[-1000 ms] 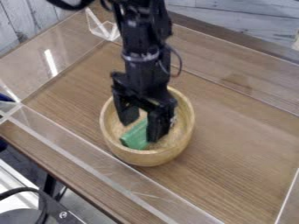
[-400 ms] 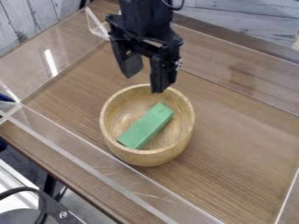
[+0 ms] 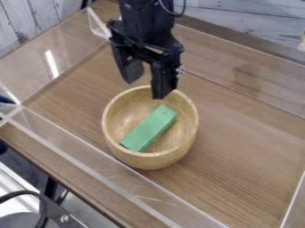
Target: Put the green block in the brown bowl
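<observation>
— What lies nearest?
— One black cable (image 3: 17,193), curling in at the bottom left corner, by some metal hardware (image 3: 57,216) at the edge.

— And past that?
— One bowl (image 3: 114,139), round and light tan, on the wooden table (image 3: 233,174). I count just the one.

— Where's the block?
— Inside the bowl. One green block (image 3: 149,128), lying on the bottom, set aslant: its near end points left, its far end right.

— How many grippers?
— One gripper (image 3: 146,87), black, above the far part of the bowl. Its two fingers are spread wide, one to the left and one to the right, with nothing pinched between them. It is apart from the block.

— What about the arm?
— One arm (image 3: 145,11), black too, reaching in from the top of the view.

— Anything at the back?
— Grey, weathered boards (image 3: 244,12) beyond the table's far edge, on both sides of the arm. I can't tell how many.
</observation>
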Controlling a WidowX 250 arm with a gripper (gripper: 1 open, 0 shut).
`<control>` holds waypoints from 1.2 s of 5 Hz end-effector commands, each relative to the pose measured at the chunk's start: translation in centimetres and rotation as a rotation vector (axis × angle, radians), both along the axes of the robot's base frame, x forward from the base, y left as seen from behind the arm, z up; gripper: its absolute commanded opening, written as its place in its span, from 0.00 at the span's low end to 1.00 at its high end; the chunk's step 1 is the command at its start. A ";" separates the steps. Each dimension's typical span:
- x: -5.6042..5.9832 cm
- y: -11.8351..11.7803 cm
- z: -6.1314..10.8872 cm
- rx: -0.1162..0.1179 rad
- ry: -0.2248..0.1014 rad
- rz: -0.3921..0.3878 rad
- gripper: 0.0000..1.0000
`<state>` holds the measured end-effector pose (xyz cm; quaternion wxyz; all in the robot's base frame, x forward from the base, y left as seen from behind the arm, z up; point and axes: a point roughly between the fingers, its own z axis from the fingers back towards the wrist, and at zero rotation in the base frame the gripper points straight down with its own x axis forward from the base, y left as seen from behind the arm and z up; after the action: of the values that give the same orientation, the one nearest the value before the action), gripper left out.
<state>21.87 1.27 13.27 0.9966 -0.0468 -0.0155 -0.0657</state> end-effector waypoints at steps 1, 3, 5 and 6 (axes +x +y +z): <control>0.3 0.5 0.2 0.007 -0.021 0.007 1.00; 0.3 1.1 -0.1 0.004 -0.015 0.012 1.00; 1.0 1.2 -0.5 -0.021 -0.018 0.046 1.00; 1.8 1.8 -0.7 -0.032 -0.019 0.078 1.00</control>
<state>22.76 2.74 11.38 0.9974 -0.0667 -0.0022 -0.0289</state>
